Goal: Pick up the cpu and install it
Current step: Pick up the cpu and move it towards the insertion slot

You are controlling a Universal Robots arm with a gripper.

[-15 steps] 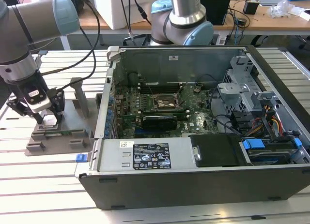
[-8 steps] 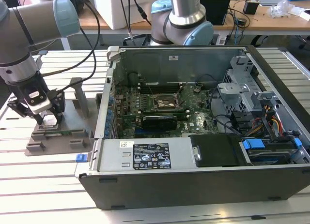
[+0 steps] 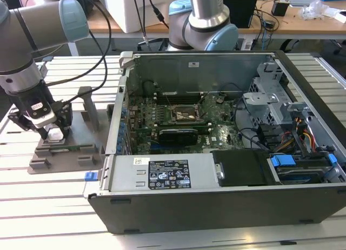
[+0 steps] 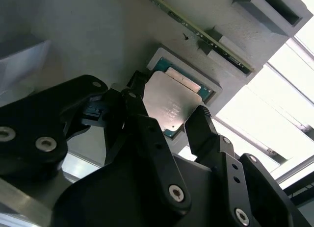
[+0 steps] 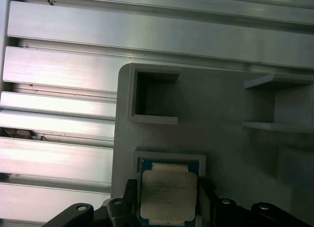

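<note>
We see the gripper (image 3: pixel 53 131) low over the grey fixture (image 3: pixel 65 161), well apart from the computer case (image 3: pixel 216 209). In both wrist views its two fingers (image 4: pixel 198 121) sit open on opposite sides of the cpu (image 4: pixel 169 102) (image 5: pixel 168 192), right at its little pocket. We think a hold here would be thin. If the chip tips or slips, it could fall, or catch on the pocket's edge and get hurt
</note>
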